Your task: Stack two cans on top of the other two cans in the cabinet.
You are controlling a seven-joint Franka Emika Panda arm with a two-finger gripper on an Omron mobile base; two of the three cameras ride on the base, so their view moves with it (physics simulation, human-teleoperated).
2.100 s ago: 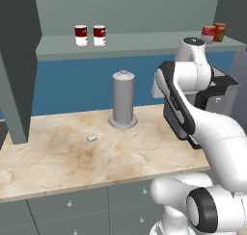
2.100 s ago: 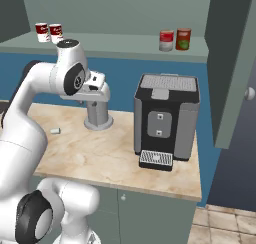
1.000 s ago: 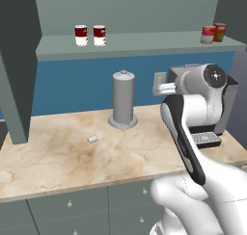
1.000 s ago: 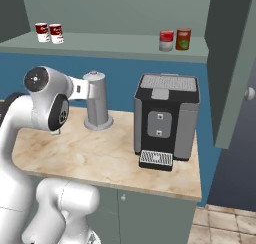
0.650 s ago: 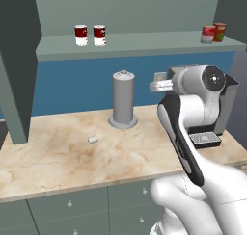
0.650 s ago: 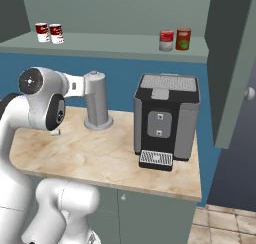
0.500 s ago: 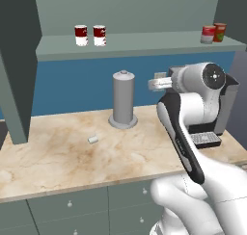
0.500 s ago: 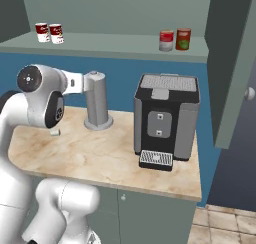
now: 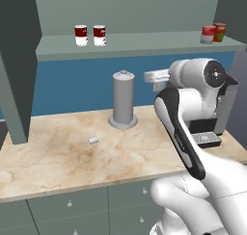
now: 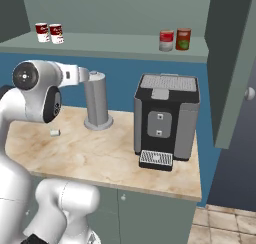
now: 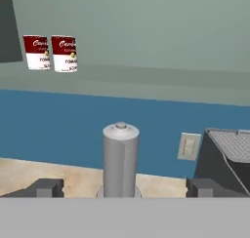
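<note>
Two red-and-white soup cans point(image 9: 81, 35) point(image 9: 99, 35) stand side by side at the left of the cabinet's shelf point(image 9: 144, 47). The hand view shows them at the upper left point(image 11: 37, 52) point(image 11: 64, 53). At the shelf's right end, a squat red can with a pale top point(image 10: 166, 40) stands beside the taller orange-red can point(image 10: 183, 39). My gripper point(image 11: 124, 188) is open and empty, fingertips wide apart. It is level, below the shelf, and faces the back wall. My wrist point(image 9: 155, 77) is in front of the grey cylinder.
A tall grey cylinder point(image 9: 123, 99) stands on the marble counter point(image 9: 58, 152), straight ahead of the gripper. A dark coffee machine point(image 10: 165, 118) sits to the right. A small white piece point(image 9: 93, 139) lies on the counter. Dark cabinet panels point(image 9: 17, 60) point(image 10: 232, 63) flank the shelf.
The arm has folded back and tilted the hand up from pointing down, level toward the back wall behind the grey cylinder. The cans have not moved.
</note>
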